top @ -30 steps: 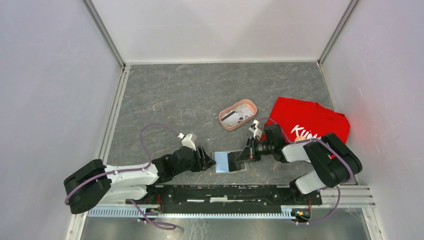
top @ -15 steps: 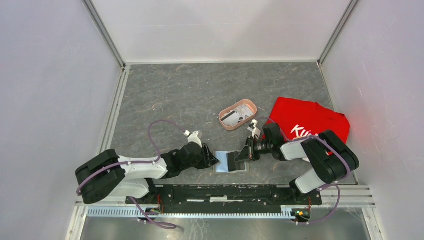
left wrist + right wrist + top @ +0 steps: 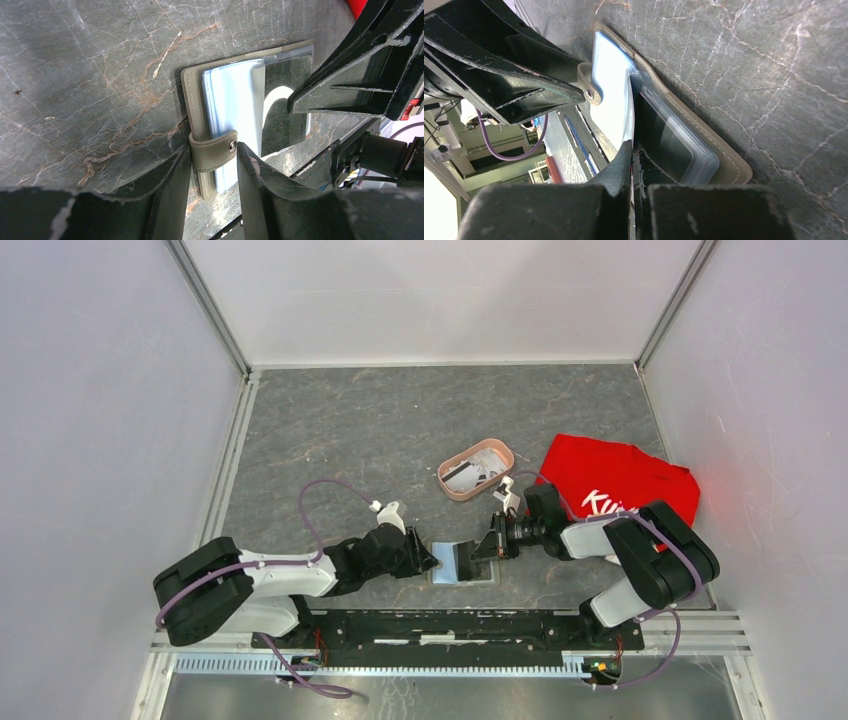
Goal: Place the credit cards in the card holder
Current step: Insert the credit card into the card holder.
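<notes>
Lying open on the grey marbled worktop [image 3: 350,430], close to its near edge and between the two arms, is the olive-grey card holder [image 3: 462,562], its inside facing up. The left tool [image 3: 425,561] comes in low from the left and straddles the holder's closure strap [image 3: 212,152]. One dark finger [image 3: 172,190] sits at the strap's root and the other sits just beside the small metal snap stud [image 3: 232,146]. The jaws stand partly apart with the strap between them, and I cannot tell whether they are actually squeezing it. The right tool [image 3: 484,550] reaches in from the opposite side with its jaws pressed fully together. In the right wrist view their tips pinch the free edge of a clear, bluish-white pocket leaf [image 3: 611,90], which stands tilted up off the panel beneath. That lower panel is a transparent pocket [image 3: 669,145] with a half-round thumb cutout, and it lies flat against the holder's cover. The credit cards [image 3: 470,472] are not in the holder. They lie together, whitish and grey with dark markings, inside a pink oval tray [image 3: 447,483] that sits farther back on the worktop, well apart from the holder. Just to the right of the tray, a red cloth [image 3: 600,475] with white lettering is spread out, partly under the right arm.
</notes>
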Motion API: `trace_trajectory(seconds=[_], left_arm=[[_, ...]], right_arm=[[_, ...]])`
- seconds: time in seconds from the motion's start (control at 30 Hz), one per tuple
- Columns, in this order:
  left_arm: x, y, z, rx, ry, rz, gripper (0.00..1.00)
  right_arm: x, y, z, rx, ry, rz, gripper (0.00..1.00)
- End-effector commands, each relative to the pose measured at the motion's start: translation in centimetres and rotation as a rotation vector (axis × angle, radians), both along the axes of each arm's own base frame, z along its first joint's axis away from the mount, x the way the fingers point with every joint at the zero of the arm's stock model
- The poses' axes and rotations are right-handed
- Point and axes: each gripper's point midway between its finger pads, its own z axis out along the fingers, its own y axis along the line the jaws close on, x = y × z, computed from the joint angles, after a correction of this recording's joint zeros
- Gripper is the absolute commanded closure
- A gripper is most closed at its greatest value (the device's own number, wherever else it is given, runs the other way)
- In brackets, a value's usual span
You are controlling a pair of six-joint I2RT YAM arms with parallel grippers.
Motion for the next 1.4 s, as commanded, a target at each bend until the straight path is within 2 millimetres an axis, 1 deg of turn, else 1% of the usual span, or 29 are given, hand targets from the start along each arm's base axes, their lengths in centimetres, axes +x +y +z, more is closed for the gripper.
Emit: trace_trajectory(seconds=[0.0, 0.37, 0.63, 0.73, 0.83, 0.97, 1.07, 1.1, 1.17, 1.27, 1.37], left_arm=[[-1.4, 1.3, -2.3, 0.084, 0.068, -0.015, 0.54], [-1.5, 1.2, -2.2, 0.064, 0.073, -0.017, 0.54], [-1.7, 0.6, -2.0, 0.011, 0.077, -0.015, 0.54], [-1.6, 0.5, -1.7, -0.007, 0.07, -0.015, 0.54], [-1.3, 0.6, -1.2, -0.021, 0.049, -0.001, 0.53], [-0.5, 1.0, 0.4, -0.027, -0.012, 0.024, 0.51], [0.0, 1.5, 2.2, -0.036, -0.079, 0.018, 0.48], [0.1, 1.5, 3.4, -0.058, -0.109, 0.016, 0.45], [0.2, 1.7, 5.0, -0.089, -0.16, 0.008, 0.41], [-0.1, 1.4, 7.5, -0.193, -0.215, -0.013, 0.34], [-1.2, 0.3, 9.8, -0.342, -0.237, -0.067, 0.33]], right_arm=[[1.5, -0.3, -0.3, -0.037, -0.099, -0.025, 1.0], [0.8, -0.2, -0.8, -0.031, -0.053, -0.045, 1.0], [0.0, 0.9, -0.4, -0.016, -0.052, -0.012, 1.0], [-0.2, 1.2, -0.6, -0.022, -0.045, -0.001, 0.92], [-0.3, 1.4, -0.7, -0.022, -0.04, 0.013, 0.88], [0.1, 1.4, -0.4, -0.032, -0.082, 0.027, 0.78], [0.4, 1.3, -0.1, -0.038, -0.123, 0.029, 0.71], [0.5, 1.3, 0.0, -0.039, -0.131, 0.032, 0.7], [0.6, 1.3, 0.0, -0.042, -0.139, 0.035, 0.65], [0.6, 1.3, 0.0, -0.044, -0.143, 0.04, 0.61], [0.7, 1.2, 0.0, -0.048, -0.156, 0.043, 0.57]])
